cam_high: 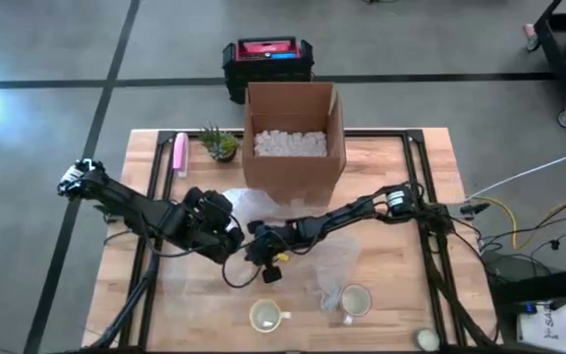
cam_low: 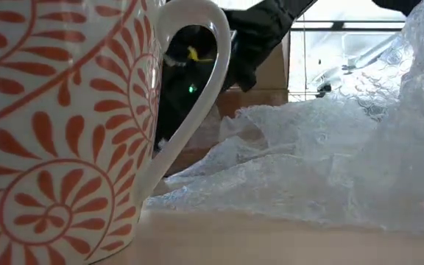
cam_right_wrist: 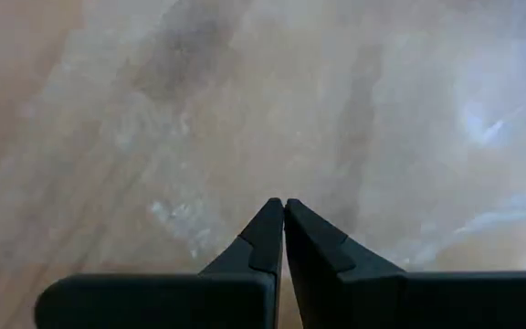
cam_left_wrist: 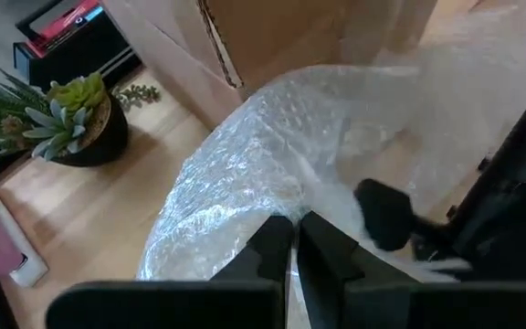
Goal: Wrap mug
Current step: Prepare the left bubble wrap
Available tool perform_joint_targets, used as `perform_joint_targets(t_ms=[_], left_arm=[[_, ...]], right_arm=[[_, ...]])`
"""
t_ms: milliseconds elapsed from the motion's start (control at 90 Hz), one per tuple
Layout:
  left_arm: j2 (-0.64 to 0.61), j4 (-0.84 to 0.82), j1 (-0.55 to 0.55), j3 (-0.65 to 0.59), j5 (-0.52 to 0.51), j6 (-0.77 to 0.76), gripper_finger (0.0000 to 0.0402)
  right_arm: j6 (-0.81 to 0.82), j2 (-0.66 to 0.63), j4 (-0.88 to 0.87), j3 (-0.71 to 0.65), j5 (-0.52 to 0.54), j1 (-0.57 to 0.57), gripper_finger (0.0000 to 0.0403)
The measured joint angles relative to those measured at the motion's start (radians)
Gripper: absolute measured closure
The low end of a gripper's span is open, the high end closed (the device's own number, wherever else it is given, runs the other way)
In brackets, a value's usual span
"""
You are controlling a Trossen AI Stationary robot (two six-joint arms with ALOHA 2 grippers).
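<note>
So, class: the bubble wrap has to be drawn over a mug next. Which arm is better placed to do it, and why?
Probably the right. Its hand sits closer to the two mugs, shut on the bubble wrap. The left hand, also pinching wrap, is farther back.

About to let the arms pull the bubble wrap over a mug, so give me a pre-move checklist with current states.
1. Left gripper shut on the clear bubble wrap sheet: ok.
2. Right gripper pinching the sheet: fingers shut, hold cannot tell.
3. Two white mugs with orange pattern upright on the wooden table: ok.
4. Mug on the sheet: cannot tell.
5. Open cardboard box apart from both grippers: ok.
</note>
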Motion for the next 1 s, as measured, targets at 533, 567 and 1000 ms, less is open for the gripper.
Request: perform_joint_targets(t_ms=[533,567,1000], left_arm=[[-0.014,-0.055,-0.001,0.0,-0.04,-0.04,0.0401],[-0.014,-0.071,-0.001,0.0,-0.039,-0.043,0.0401],[-0.015,-0.188,-0.002,-0.003,0.042,-0.041,0.0401]], right_arm=[[-0.049,-0.135,-0.509,-0.001,0.055,-0.008,0.0403],[-0.054,-0.147,-0.553,-0.001,0.064,-0.009,0.0403],[0.044,-0.172,-0.866,-0.003,0.096,-0.038,0.0403]])
